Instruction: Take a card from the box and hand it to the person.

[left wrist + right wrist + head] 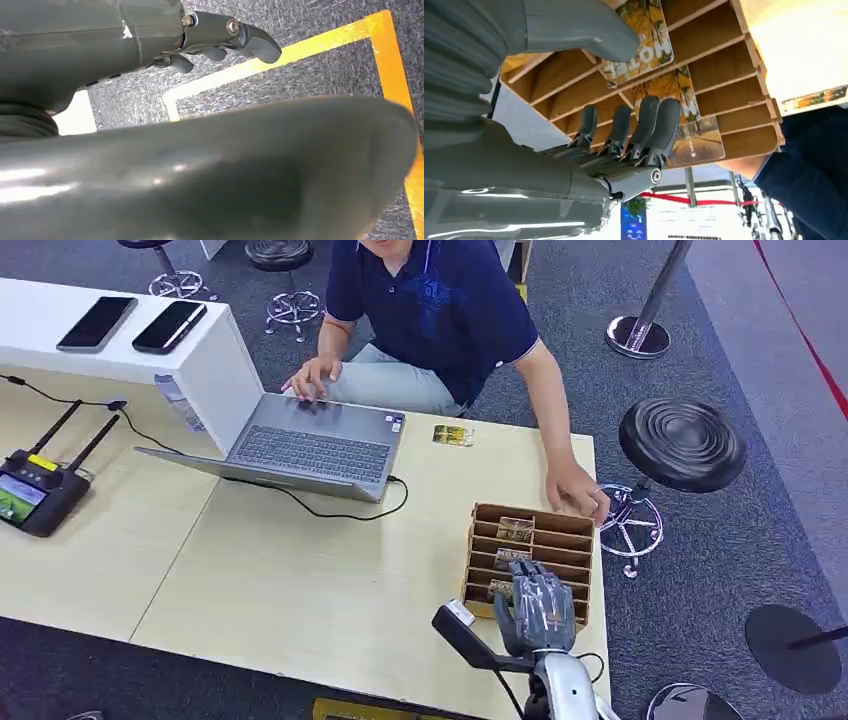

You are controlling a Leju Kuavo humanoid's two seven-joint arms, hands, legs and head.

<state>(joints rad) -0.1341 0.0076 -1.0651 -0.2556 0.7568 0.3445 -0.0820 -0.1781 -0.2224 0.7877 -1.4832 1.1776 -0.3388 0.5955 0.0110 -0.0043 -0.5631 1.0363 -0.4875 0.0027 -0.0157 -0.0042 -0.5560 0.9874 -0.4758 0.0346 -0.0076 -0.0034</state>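
right hand (537, 608) over box (578, 530) | fingers (644, 125) spread, empty (wrist view: cards (659, 45) slotted)

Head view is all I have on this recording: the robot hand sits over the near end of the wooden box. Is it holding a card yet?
Observer: Not plainly. In the right wrist view the right robot hand has its fingers stretched toward the cards, thumb apart, nothing pinched between them.
Operator: Which card is closest to it?
Observer: The card with large pale letters, standing in a slot of the box just past the thumb tip.
Operator: And the left robot hand?
Observer: The left wrist view has the left robot hand hanging over grey carpet crossed by a yellow floor line, holding nothing.
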